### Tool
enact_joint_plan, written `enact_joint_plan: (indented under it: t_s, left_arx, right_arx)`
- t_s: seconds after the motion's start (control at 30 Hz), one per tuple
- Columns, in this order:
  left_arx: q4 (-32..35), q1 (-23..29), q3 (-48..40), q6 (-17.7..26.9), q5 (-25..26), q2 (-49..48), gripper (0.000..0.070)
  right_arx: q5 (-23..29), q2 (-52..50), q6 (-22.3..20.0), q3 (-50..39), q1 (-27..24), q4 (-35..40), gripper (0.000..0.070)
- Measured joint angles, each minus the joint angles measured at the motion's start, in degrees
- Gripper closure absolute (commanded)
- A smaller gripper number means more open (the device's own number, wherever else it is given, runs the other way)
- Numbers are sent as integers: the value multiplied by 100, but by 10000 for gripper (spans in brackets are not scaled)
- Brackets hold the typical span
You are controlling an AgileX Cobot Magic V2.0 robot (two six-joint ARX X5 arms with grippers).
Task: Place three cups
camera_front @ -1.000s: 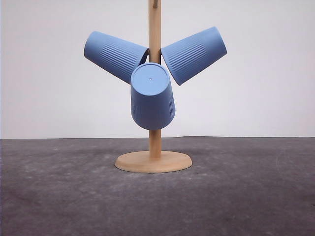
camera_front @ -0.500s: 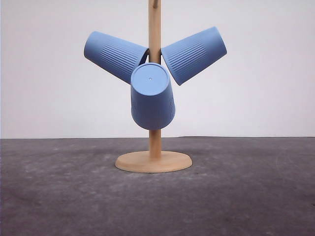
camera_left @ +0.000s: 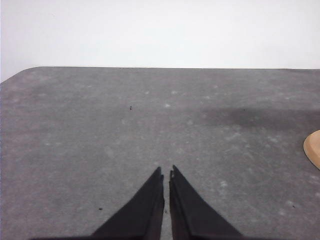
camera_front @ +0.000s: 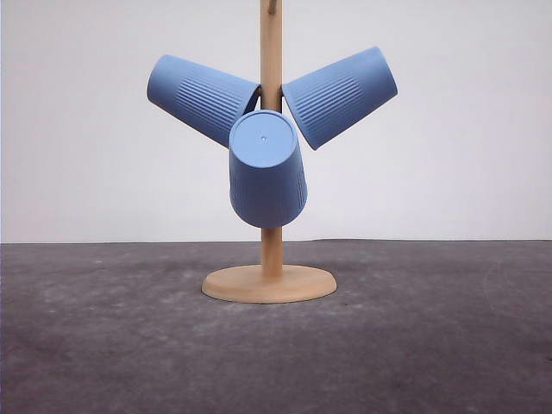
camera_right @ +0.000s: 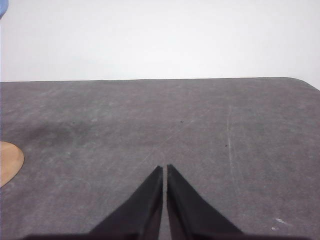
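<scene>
Three cups hang on the wooden stand: the left cup points its base up-left, the right cup up-right, and the front cup toward the camera. The left end effector and right end effector are closed and empty above the desk.

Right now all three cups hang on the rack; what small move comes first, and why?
Probably open the right gripper: it and the left gripper are shut over bare table, while the cups hang mouth-inward on the wooden rack, nothing held.

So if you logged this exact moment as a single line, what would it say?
cups: three on wooden stand, left, middle, right | left gripper: jaws shut, empty | right gripper: jaws shut, empty | table
</scene>
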Motion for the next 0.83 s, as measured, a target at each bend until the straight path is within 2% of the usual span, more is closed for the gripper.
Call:
enact_joint_plan:
  t_s: [0.83]
  left_arx:
    - [-1,0,0,0,0,0,700]
  right_arx:
    - [0,0,1,0,0,0,688]
